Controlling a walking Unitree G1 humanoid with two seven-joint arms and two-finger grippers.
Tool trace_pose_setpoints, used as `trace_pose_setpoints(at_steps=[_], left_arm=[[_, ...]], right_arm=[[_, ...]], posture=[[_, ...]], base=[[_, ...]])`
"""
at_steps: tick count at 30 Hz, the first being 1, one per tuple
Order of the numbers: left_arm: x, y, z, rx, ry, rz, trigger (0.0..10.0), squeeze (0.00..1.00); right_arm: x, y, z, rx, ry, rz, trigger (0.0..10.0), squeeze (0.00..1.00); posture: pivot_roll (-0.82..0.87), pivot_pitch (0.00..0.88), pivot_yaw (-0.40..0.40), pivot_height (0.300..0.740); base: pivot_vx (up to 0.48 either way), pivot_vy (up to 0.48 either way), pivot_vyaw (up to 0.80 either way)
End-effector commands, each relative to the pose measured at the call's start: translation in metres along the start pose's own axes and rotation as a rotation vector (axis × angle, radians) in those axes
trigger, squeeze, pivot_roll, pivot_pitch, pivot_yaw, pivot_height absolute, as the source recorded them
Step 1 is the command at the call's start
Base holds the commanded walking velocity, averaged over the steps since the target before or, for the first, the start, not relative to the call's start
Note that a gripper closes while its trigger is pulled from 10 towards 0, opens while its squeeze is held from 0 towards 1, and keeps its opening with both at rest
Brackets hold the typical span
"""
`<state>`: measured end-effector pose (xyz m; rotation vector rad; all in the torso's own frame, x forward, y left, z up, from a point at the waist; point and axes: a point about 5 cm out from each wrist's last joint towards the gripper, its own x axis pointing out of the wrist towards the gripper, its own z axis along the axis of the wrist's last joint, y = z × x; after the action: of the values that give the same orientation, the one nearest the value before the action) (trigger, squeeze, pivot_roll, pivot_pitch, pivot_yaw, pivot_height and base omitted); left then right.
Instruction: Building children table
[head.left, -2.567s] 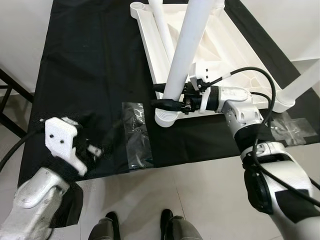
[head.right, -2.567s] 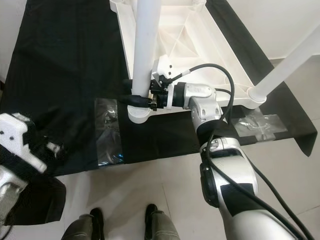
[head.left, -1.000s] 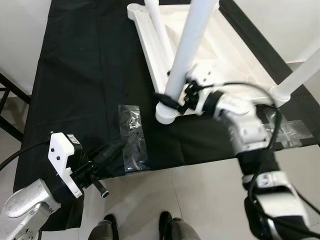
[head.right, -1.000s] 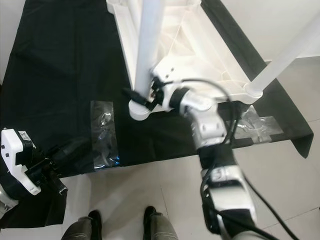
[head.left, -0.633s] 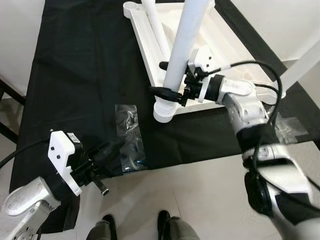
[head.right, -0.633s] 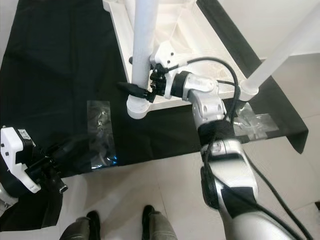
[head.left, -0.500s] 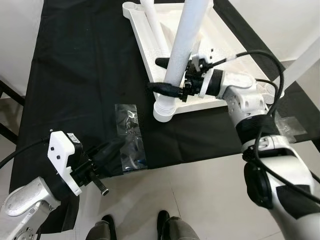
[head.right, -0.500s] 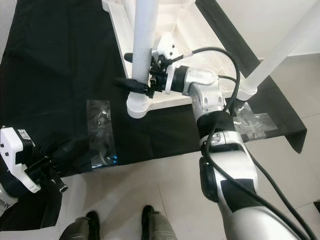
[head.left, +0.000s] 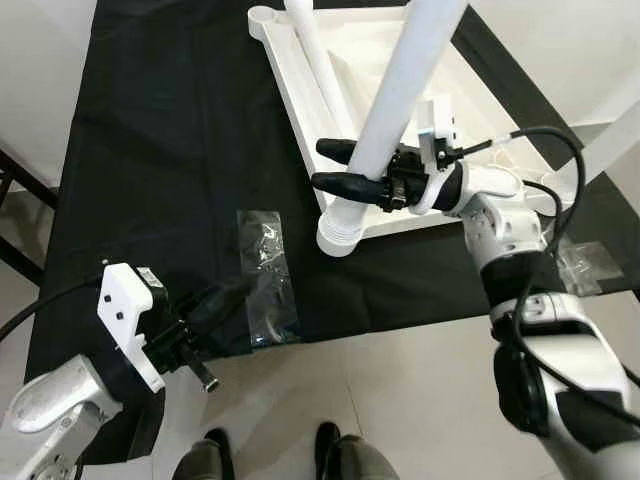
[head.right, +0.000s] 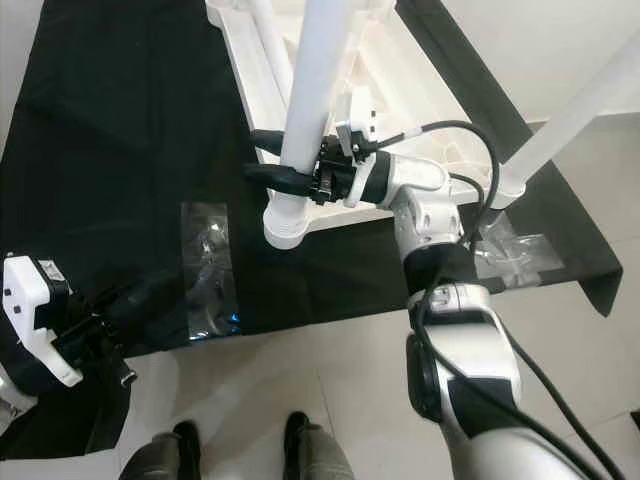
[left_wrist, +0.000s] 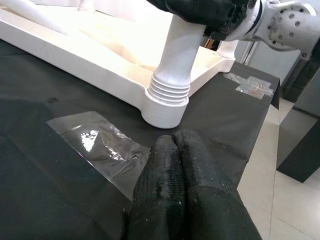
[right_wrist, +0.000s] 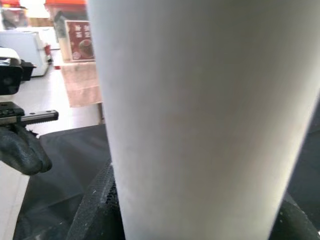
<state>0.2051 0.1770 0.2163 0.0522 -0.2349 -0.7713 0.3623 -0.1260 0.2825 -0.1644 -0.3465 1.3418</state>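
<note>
An upturned white plastic children's table top (head.left: 440, 85) lies on a black cloth (head.left: 160, 140) spread over a table on a pale tiled floor (head.left: 400, 400), its ribbed underside facing up. At the corner of the table top nearest the robot, a white table leg (head.left: 395, 100) stands in a ribbed round socket (head.left: 338, 235) and leans slightly away from upright. The right gripper (head.left: 345, 166) reaches in from the right-hand side of that leg, one long black finger on each side of the tube just above the socket, grasping it; in the right wrist view the leg (right_wrist: 210, 120) fills most of the frame between the two black fingers (right_wrist: 95, 210). A second white leg (head.right: 575, 110) rises from the table top's right-hand corner. A third (head.left: 312, 50) lies slanted along the table top's left rim.

Just left of the socket, a clear plastic bag (head.left: 265, 275) lies flat on the cloth, something small and indistinct inside it. A second clear bag (head.right: 515, 250) lies on the cloth beside the right-hand corner of the table top. The left gripper (left_wrist: 176, 150) hovers low over the cloth's front edge, beside the first bag, its two black fingers pressed together on nothing. Two dark shoes (head.left: 270, 450) of a person stand on the tiles in front of the cloth.
</note>
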Motion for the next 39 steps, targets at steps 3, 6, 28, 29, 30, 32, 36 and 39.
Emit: trace_pose_setpoints(at_steps=[3,6,28,29,30,32,36,39], left_arm=[[-0.001,-0.001,-0.005,-0.023,0.019,-0.025,10.0,0.0],[0.001,-0.001,-0.005,-0.028,0.022,-0.039,10.0,0.0],[0.008,0.002,0.0,-0.004,-0.015,-0.048,10.0,0.0],[0.008,0.003,0.0,-0.005,-0.017,-0.043,10.0,0.0],[0.007,0.004,0.0,-0.005,-0.018,-0.04,10.0,0.0],[0.007,0.004,-0.001,-0.002,-0.013,-0.04,10.0,0.0],[0.009,0.004,0.0,0.002,-0.014,-0.046,10.0,0.0],[0.008,0.003,0.002,0.006,-0.017,-0.046,10.0,0.0]], right_arm=[[0.01,0.033,-0.077,0.244,0.108,-0.649,0.0,0.0],[0.01,0.07,-0.095,0.153,0.246,-0.845,0.0,0.0],[0.046,0.048,-0.037,0.096,0.048,-0.417,10.0,1.0],[0.044,0.045,-0.032,0.067,0.045,-0.299,10.0,0.03],[0.042,0.043,-0.029,0.047,0.055,-0.205,10.0,0.0],[0.04,0.039,-0.028,0.043,0.07,-0.132,10.0,0.0],[0.037,0.031,-0.023,0.033,0.095,-0.025,10.0,0.0],[0.034,0.018,-0.01,0.034,0.099,0.052,10.0,0.0]], posture=[[0.06,0.336,-0.129,0.74],[0.06,0.345,-0.111,0.74],[0.08,0.294,-0.12,0.74],[0.08,0.292,-0.12,0.74],[0.08,0.291,-0.118,0.74],[0.09,0.285,-0.112,0.74],[0.11,0.285,-0.113,0.74],[0.12,0.285,-0.12,0.74]], base=[[0.0,0.0,0.0],[0.0,0.0,0.0],[0.0,0.0,0.0],[0.0,0.0,0.0],[0.0,0.0,0.0],[0.0,0.0,0.0],[0.0,0.0,0.0],[0.0,0.0,0.0]])
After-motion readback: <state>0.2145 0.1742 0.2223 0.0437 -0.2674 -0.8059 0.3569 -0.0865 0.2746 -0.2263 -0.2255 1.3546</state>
